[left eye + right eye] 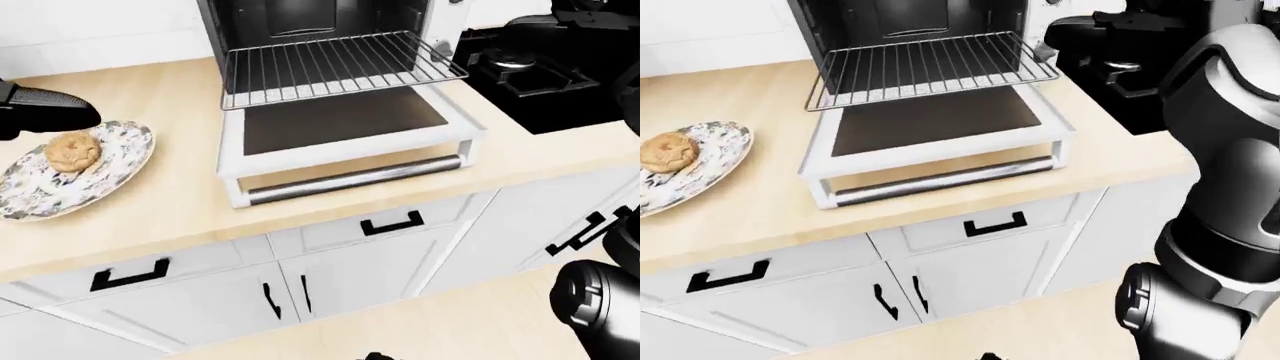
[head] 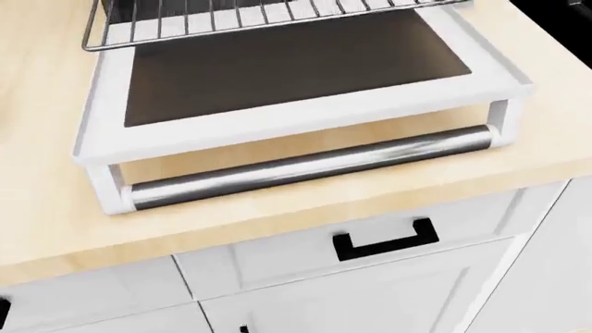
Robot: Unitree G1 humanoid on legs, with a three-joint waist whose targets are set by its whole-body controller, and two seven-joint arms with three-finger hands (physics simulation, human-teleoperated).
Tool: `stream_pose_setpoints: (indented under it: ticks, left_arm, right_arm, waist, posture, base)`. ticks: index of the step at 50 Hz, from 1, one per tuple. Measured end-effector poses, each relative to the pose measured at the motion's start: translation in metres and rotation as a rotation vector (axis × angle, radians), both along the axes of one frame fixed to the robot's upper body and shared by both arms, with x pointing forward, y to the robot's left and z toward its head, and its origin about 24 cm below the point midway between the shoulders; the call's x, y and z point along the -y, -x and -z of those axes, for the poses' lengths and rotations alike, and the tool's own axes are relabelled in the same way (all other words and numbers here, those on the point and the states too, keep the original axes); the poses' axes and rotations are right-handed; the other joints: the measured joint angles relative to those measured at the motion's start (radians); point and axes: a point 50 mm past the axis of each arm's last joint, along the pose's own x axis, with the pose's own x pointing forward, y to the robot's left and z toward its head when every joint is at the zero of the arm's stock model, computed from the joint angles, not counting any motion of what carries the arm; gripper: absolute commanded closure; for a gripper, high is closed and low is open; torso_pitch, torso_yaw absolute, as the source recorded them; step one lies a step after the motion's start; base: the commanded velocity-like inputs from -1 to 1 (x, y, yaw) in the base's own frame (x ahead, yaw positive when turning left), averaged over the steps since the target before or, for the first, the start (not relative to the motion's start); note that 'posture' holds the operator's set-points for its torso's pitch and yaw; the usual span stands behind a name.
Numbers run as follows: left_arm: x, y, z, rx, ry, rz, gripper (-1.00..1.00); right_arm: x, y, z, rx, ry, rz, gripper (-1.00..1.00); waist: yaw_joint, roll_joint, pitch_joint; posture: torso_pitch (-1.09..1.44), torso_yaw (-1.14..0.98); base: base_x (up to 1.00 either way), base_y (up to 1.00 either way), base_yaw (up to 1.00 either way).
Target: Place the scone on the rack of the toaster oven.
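In the left-eye view, the scone (image 1: 74, 150) lies on a patterned plate (image 1: 115, 166) at the left of a wooden counter (image 1: 180, 202). The toaster oven (image 1: 310, 30) stands at top centre with its door (image 1: 345, 139) folded down flat and the wire rack (image 1: 335, 67) pulled out over it, bare. A dark, rounded part of the left arm (image 1: 45, 109) comes in from the left edge, just above the plate; its fingers are out of frame, so I cannot tell how they are set. A black stove (image 1: 545, 82) sits to the right of the oven. White drawers and doors with black handles (image 1: 392, 223) run below the counter.

The head view looks down close on the door, its steel bar handle (image 2: 310, 166) and the near edge of the rack at the top. Neither scone nor hand shows here.

In the right-eye view, the right arm (image 1: 1230, 187) fills the right side, elbow low and forearm rising to the top edge. Its fingers cannot be made out against the dark stove.
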Motion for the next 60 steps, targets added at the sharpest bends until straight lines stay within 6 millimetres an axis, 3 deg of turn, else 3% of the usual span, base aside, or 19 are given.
stream_pose_setpoints:
  ticks: [3,6,9,12,14,17,27,40,50,60]
  left_arm:
    - [0.004,-0.005,0.009,-0.058,-0.014,0.024,-1.0]
    - [0.001,0.002,-0.001,-0.007,-0.015,0.004,-1.0]
    - [-0.003,0.012,-0.014,0.081,-0.015,-0.036,-1.0]
    - [-0.004,0.012,-0.014,0.094,-0.006,-0.04,-1.0]
    - [-0.005,0.004,-0.005,0.041,0.006,-0.033,-1.0]
    - [-0.004,-0.003,0.005,-0.03,0.007,-0.024,-1.0]
    - [-0.001,0.004,-0.003,0.022,-0.009,-0.011,-1.0]
    - [-0.004,0.004,-0.003,0.012,-0.004,-0.02,-1.0]
    - [-0.005,0.005,-0.003,0.016,-0.002,-0.022,-1.0]
    - [-0.005,0.005,-0.004,0.017,0.0,-0.024,-1.0]
  right_arm:
    - [0.008,0.0,0.002,0.004,-0.012,0.047,-1.0]
    - [0.003,0.0,-0.002,0.014,-0.004,0.033,-1.0]
    - [-0.007,0.0,-0.005,0.033,0.02,-0.004,-1.0]
    - [-0.01,-0.001,-0.003,0.027,0.025,-0.028,-1.0]
    - [-0.01,-0.004,0.004,-0.002,0.028,-0.027,-1.0]
    - [-0.009,-0.007,0.009,-0.036,0.037,-0.015,-1.0]
    - [-0.002,0.001,-0.002,0.023,0.023,0.012,-1.0]
    - [-0.003,0.002,-0.004,0.036,0.032,0.012,-1.0]
    - [-0.002,0.021,-0.031,0.135,0.04,-0.003,-1.0]
    - [-0.006,0.022,-0.03,0.137,0.053,-0.025,-1.0]
  waist:
    - [-0.006,0.011,-0.02]
    - [0.007,0.027,-0.048]
    - [0.011,0.04,-0.031]
    - [0.003,0.076,-0.024]
    - [0.006,0.05,-0.003]
    - [0.005,0.027,-0.003]
    - [0.002,0.047,-0.025]
    - [-0.009,0.046,-0.015]
    - [-0.007,0.043,-0.013]
    - [-0.001,0.037,-0.009]
  posture:
    - [0.0,0.0]
    - [0.0,0.0]
    - [0.0,0.0]
    - [0.0,0.0]
    - [0.0,0.0]
    - [0.0,0.0]
    - [0.0,0.0]
    - [0.0,0.0]
    - [0.0,0.0]
    - [0.0,0.0]
  base:
    - [0.0,0.0,1.0]
    - [0.0,0.0,1.0]
    - [0.0,0.02,0.0]
    - [0.0,0.0,0.0]
    - [0.0,0.0,0.0]
    - [0.0,0.0,0.0]
    - [0.0,0.0,0.0]
    - [0.0,0.0,0.0]
    - [0.0,0.0,0.0]
    - [0.0,0.0,0.0]
